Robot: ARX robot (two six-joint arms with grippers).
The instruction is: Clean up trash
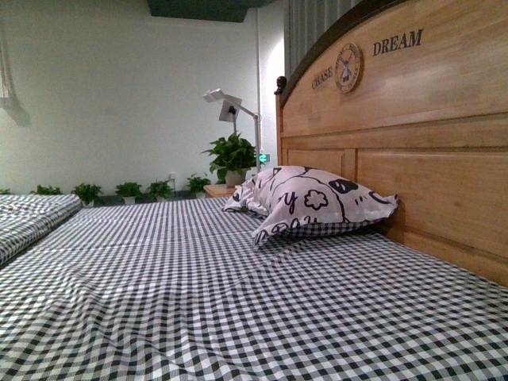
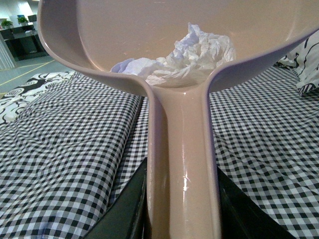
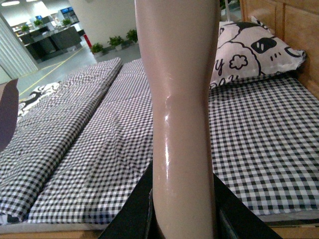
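Note:
In the left wrist view, the trash (image 2: 192, 52), a crumpled wad of white paper, lies inside the beige dustpan (image 2: 99, 35). My left gripper (image 2: 182, 209) is shut on the dustpan handle (image 2: 182, 149) and holds the pan above the checked bed. In the right wrist view, my right gripper (image 3: 182, 214) is shut on the beige brush handle (image 3: 179, 99), which stands upright over the bed; the brush head is out of view. Neither arm shows in the front view.
The black-and-white checked bedsheet (image 1: 198, 294) covers the bed. A white pillow with black doodles (image 1: 313, 202) leans at the wooden headboard (image 1: 421, 135). A second mattress (image 3: 55, 124) lies alongside. Potted plants (image 1: 230, 155) and a lamp stand beyond the bed.

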